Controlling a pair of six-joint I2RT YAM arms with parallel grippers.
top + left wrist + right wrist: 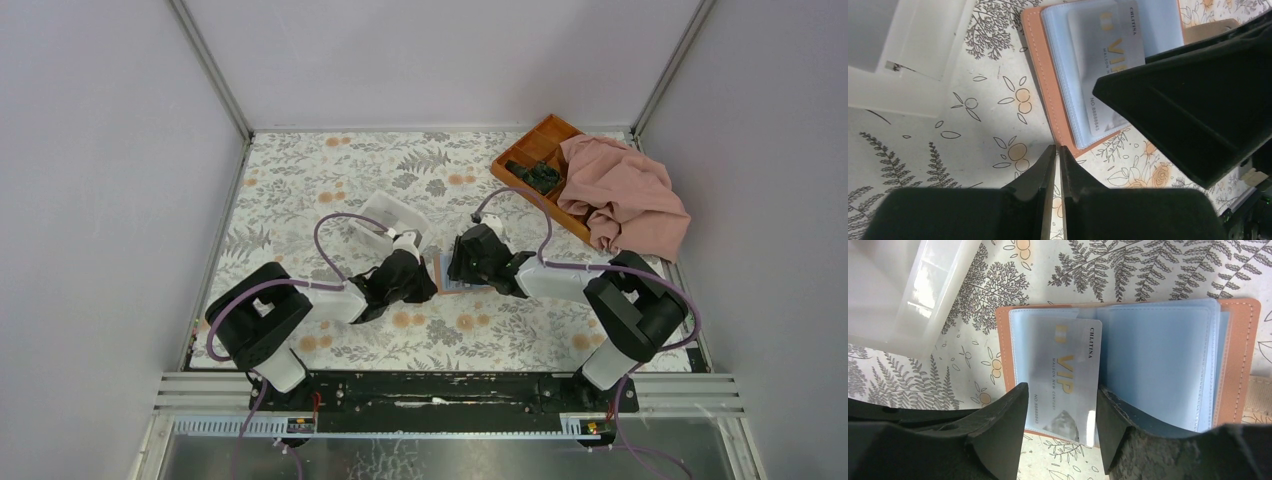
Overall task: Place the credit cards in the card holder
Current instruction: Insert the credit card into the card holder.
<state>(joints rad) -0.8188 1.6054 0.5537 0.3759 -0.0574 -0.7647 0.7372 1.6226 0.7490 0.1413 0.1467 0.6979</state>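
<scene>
Top external view: you are looking down on both arms reaching inward, your left claw (427, 280) and right claw (457, 264) meeting over the card holder (446, 273) at the middle of the flowered surface (300, 180).
Left claw: its fingers (1048, 165) are pressing together to a thin slit with nothing between them, and the tips are hovering just beside the holder's tan edge.
Right claw: its jaws are standing apart, straddling one end of the credit card (1065, 370); from this angle you cannot be sure whether the fingers (1008, 415) are brushing its long edges.
Card holder: it is lying opened flat, tan cover down, with its pale blue plastic sleeves (1158, 350) facing up.
Credit card: greyish with gold VIP lettering, it is lying on one page of the sleeves, its far end seemingly tucking under a sleeve.
White box (392, 215): it is sitting on the surface just beyond your left claw, near the holder.
Orange tray (530, 150): it is sitting at the far right corner, a pink cloth (625, 195) draping over its right side and a dark item (535, 177) lying inside.
</scene>
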